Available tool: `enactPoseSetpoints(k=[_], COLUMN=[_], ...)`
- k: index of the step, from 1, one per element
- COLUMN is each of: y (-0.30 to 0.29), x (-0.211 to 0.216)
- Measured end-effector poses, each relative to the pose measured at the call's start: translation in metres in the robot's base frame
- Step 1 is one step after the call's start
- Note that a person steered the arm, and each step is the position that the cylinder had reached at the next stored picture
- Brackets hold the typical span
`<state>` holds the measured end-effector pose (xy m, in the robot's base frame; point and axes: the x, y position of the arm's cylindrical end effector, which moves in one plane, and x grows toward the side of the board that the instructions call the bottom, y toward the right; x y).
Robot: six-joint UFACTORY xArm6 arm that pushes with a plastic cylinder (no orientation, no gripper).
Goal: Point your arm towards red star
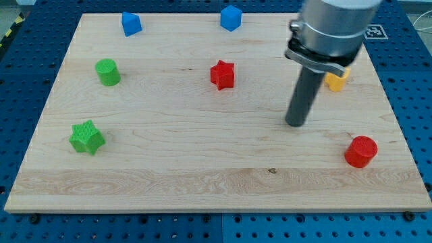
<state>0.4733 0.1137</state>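
The red star (222, 74) lies on the wooden board (202, 155), a little above the board's middle. My tip (295, 124) rests on the board to the right of the star and somewhat lower, about a hundred pixels away, touching no block. The rod rises from the tip to the grey arm body (331, 30) at the view's top right.
A blue block (131, 23) and a blue cube (231, 17) sit at the top. A green cylinder (106, 71) and a green star (86, 137) are on the left. A yellow block (335, 80) is partly hidden behind the arm. A red cylinder (360, 151) is at the lower right.
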Motion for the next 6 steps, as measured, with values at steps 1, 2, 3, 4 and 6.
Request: enactPoseSetpoints(k=[1,2,3,4,6], y=[-0.034,-0.044,-0.031,-0.032,-0.100], x=[-0.024,-0.053,-0.076,-0.110,-0.128])
